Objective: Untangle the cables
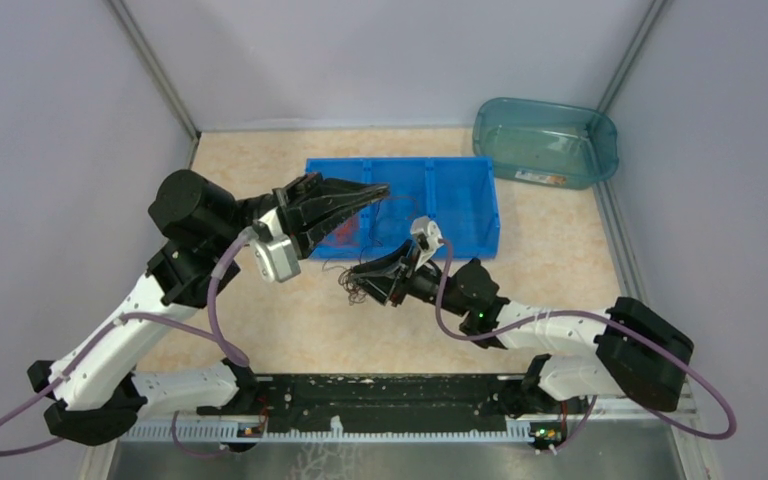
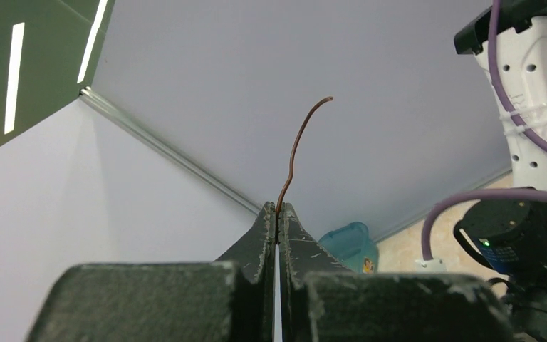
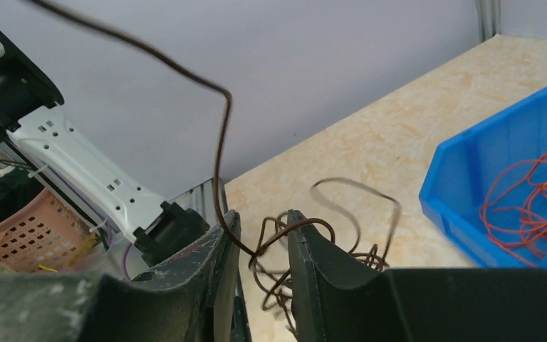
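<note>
Cables (image 1: 353, 287): seems roughly halfway, with orange-red bunch (image 3: 534, 199) lying in blue bin (image 1: 400, 161) and dark tangle (image 3: 306, 267) hanging above table (image 1: 560, 280) at bin's six o'clock. Pinches one dark strand (image 2: 293, 151) in left gripper (image 2: 278, 210), straddles a strand (image 3: 218, 164) above tangle with right gripper (image 3: 260, 217), jaws spread.

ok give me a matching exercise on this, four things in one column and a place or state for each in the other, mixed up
1. left jaws
2. right jaws
3. blue bin
4. teal tub

a. holds orange wires
b. shut on a brown wire
c. far right corner of the table
d. apart, above the tangle

Pairs: 1-b, 2-d, 3-a, 4-c
</note>
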`<action>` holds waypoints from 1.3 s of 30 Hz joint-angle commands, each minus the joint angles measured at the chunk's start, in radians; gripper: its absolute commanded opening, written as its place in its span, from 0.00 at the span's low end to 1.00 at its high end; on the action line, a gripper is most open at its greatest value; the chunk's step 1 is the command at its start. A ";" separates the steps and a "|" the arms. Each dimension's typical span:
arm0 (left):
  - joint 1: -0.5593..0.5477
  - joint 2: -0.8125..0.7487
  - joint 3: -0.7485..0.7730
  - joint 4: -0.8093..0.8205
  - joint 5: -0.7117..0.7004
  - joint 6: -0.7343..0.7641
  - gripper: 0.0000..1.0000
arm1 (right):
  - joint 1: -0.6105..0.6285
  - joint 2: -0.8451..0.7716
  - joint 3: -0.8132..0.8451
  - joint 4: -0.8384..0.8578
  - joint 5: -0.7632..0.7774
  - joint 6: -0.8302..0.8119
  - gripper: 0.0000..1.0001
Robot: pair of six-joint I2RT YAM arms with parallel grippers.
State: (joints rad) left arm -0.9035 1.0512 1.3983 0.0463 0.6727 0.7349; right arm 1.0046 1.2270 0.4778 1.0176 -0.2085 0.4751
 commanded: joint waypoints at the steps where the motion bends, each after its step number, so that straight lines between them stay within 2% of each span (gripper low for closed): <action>1: -0.008 0.021 0.086 0.053 -0.024 -0.049 0.00 | -0.008 0.015 -0.023 0.094 -0.010 0.025 0.31; 12: -0.008 0.125 0.304 0.078 -0.056 -0.081 0.00 | -0.006 0.133 -0.148 0.258 0.017 0.115 0.28; 21: -0.007 0.182 0.424 0.110 -0.071 -0.038 0.00 | 0.008 0.148 -0.210 0.225 0.061 0.097 0.28; 29: -0.007 0.258 0.577 0.176 -0.098 0.077 0.00 | 0.036 0.169 -0.273 0.204 0.145 0.063 0.29; 34: -0.009 0.282 0.597 0.281 -0.115 0.210 0.00 | 0.044 0.183 -0.312 0.215 0.193 0.067 0.29; 39: -0.012 0.326 0.591 0.548 -0.232 0.373 0.00 | 0.073 0.206 -0.330 0.209 0.249 0.057 0.34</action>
State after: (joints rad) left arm -0.9077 1.3457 1.9659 0.3256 0.5510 0.9413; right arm 1.0515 1.4094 0.1577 1.1934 -0.0189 0.5533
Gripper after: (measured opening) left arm 0.008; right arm 0.332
